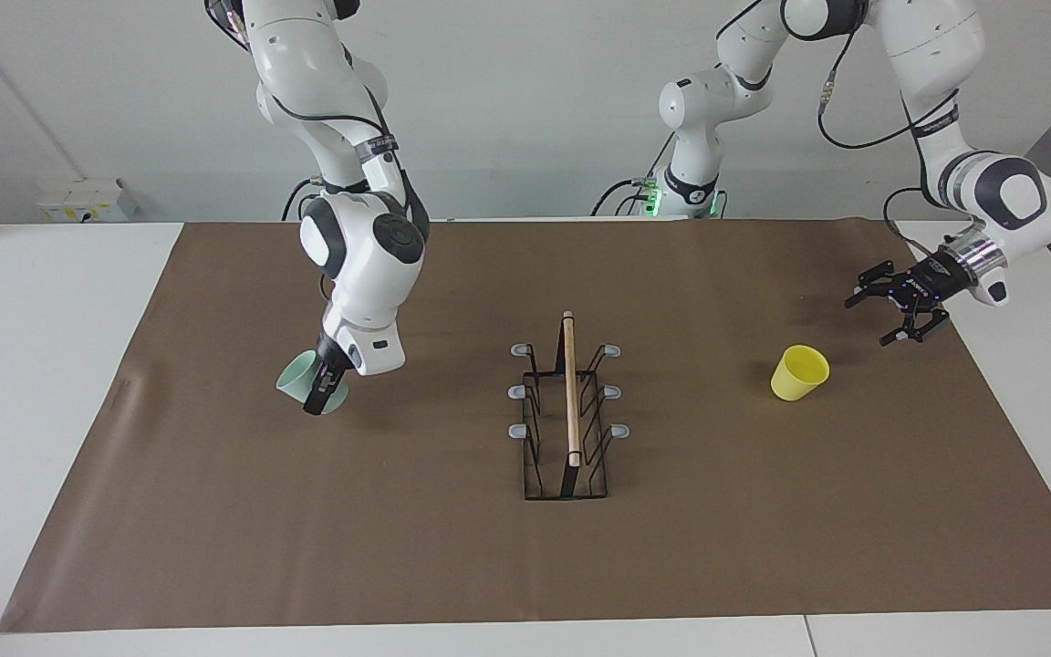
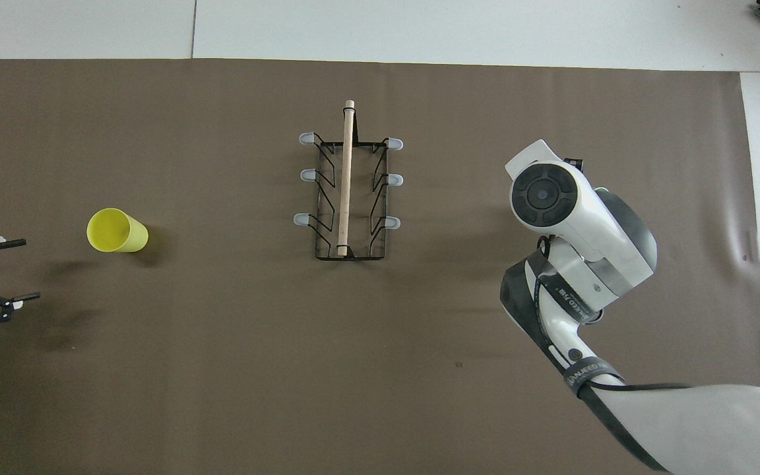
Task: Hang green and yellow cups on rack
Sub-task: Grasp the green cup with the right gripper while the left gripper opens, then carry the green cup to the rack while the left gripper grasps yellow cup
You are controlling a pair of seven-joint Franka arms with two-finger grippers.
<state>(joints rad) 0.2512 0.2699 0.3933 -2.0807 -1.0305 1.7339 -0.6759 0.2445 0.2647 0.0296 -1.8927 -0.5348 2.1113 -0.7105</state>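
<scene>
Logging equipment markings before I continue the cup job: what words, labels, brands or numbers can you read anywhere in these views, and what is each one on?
None can be read with certainty.
Band on the right arm: white lettering, too blurred to read.
Second band higher up on that arm: lettering, illegible.
Left gripper: small white marking near its wrist, too small to read.
Green cup, yellow cup, rack: no text visible.

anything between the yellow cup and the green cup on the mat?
The rack stands between the yellow cup and the green cup, mid-mat, none of its prongs holding a cup. The facing view shows it best.
</scene>
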